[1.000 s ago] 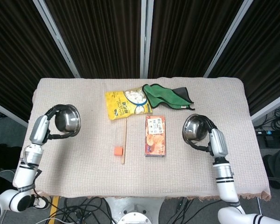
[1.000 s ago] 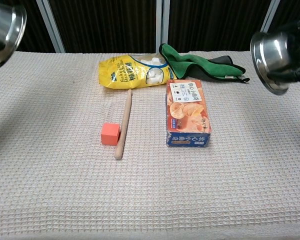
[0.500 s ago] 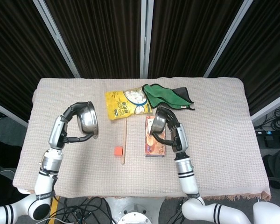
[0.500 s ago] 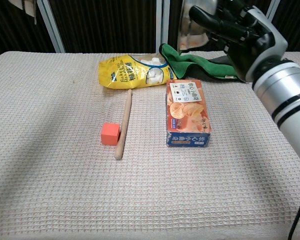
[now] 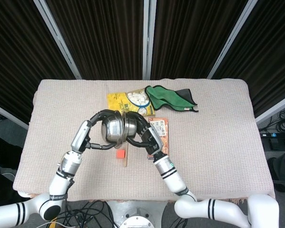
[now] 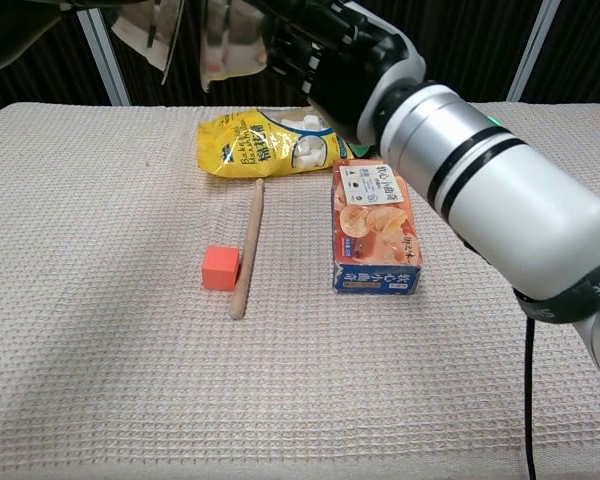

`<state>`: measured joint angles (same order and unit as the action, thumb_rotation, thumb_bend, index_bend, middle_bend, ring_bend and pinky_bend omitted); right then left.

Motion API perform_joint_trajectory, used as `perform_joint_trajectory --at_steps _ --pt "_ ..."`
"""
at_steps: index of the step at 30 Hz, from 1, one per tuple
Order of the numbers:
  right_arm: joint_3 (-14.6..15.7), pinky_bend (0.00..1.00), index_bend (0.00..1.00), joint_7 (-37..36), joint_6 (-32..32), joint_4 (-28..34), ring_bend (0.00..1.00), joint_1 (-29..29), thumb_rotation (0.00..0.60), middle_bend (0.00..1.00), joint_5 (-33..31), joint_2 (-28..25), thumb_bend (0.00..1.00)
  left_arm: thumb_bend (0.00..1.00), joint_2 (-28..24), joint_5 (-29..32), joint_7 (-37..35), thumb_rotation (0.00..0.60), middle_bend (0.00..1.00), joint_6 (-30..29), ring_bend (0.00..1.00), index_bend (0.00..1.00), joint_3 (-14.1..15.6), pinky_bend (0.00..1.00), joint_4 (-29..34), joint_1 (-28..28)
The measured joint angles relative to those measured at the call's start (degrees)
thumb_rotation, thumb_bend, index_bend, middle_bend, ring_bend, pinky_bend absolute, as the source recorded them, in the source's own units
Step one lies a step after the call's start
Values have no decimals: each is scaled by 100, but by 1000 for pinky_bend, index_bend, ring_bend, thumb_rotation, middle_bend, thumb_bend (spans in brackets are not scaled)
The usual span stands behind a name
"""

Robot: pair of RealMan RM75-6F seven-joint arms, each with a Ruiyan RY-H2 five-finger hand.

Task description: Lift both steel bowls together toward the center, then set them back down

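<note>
Two steel bowls are held high above the table's middle, tipped on edge and close side by side. In the head view my left hand [image 5: 96, 124] grips the left bowl [image 5: 111, 129] from its left side. My right hand [image 5: 143, 133] grips the right bowl [image 5: 131, 126] from the right. Whether the two bowls touch I cannot tell. In the chest view the right hand [image 6: 320, 45] and its forearm cross the upper frame. Only shiny parts of the left bowl [image 6: 145, 30] and the right bowl [image 6: 230, 45] show at the top edge there.
Under the raised bowls lie an orange cube [image 6: 221, 267] and a wooden stick [image 6: 248, 245]. An orange snack box [image 6: 375, 225] lies to the right of them. A yellow snack bag [image 6: 265, 145] and a green cloth [image 5: 168, 97] lie further back.
Both hands have carried their bowls inward from the table's two sides and higher up. The bowls now sit together over the centre. The items on the table have not moved.
</note>
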<state>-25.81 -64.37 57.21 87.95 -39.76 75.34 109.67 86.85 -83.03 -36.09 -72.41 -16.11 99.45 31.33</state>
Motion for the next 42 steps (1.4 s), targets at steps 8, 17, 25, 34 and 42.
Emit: perform_joint_trajectory --at_steps 8,17,25,34,42 --pt "-37 475 488 -268 -43 -15 337 -38 600 378 59 -112 222 157 -25 -109 83 600 425 -263 368 457 -66 541 -61 -13" --pt "196 476 485 -646 165 17 337 162 600 382 288 -219 219 157 -47 16 -268 600 427 -144 370 463 -57 542 -210 3" --pt "156 476 476 -897 87 -82 336 -62 600 382 332 -94 214 157 -48 -9 -356 600 427 -253 369 463 -13 542 -121 -42" --pt "549 476 470 -545 608 -31 336 433 600 379 464 -494 219 156 -338 -6 -149 600 428 -485 388 463 94 557 -130 -300" --pt "1156 477 471 2170 1378 -18 341 1149 600 380 479 -1048 238 156 -1110 -78 1314 600 446 -142 393 461 978 560 -1259 -687"
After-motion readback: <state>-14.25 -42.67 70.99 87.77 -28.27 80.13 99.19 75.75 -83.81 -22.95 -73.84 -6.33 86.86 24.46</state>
